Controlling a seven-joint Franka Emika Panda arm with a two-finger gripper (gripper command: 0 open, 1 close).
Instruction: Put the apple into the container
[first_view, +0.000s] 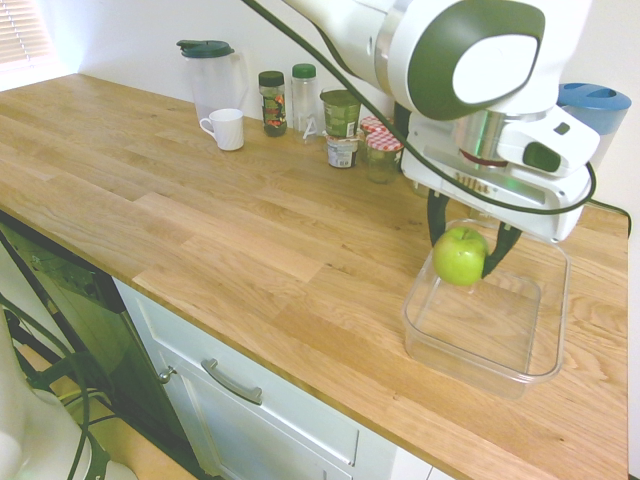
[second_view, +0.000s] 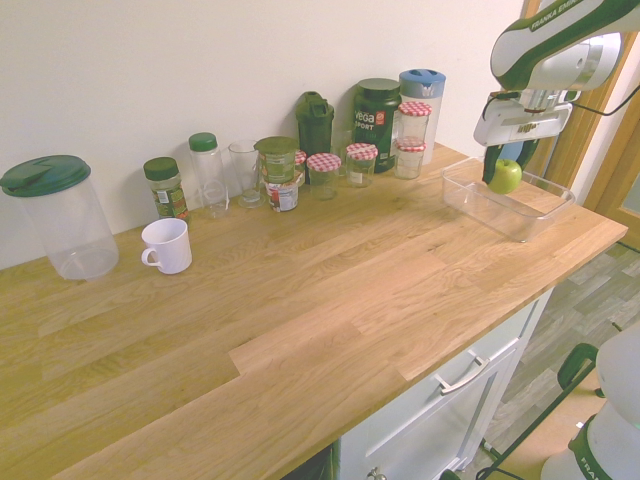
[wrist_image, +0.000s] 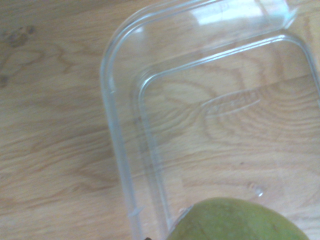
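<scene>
Pincer (first_view: 466, 245) clamps green apple (first_view: 459, 256), hanging over clear container (first_view: 487, 352) on tabletop (first_view: 250, 230); checked-lid jars (first_view: 381, 155) stand behind.

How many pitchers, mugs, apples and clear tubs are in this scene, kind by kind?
pitchers: 2 (green lid, blue lid)
mug: 1
apple: 1
clear tub: 1
Total: 5

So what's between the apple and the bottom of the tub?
Nothing. In the wrist view, the tub is bare under the apple held by the gripper.
</scene>
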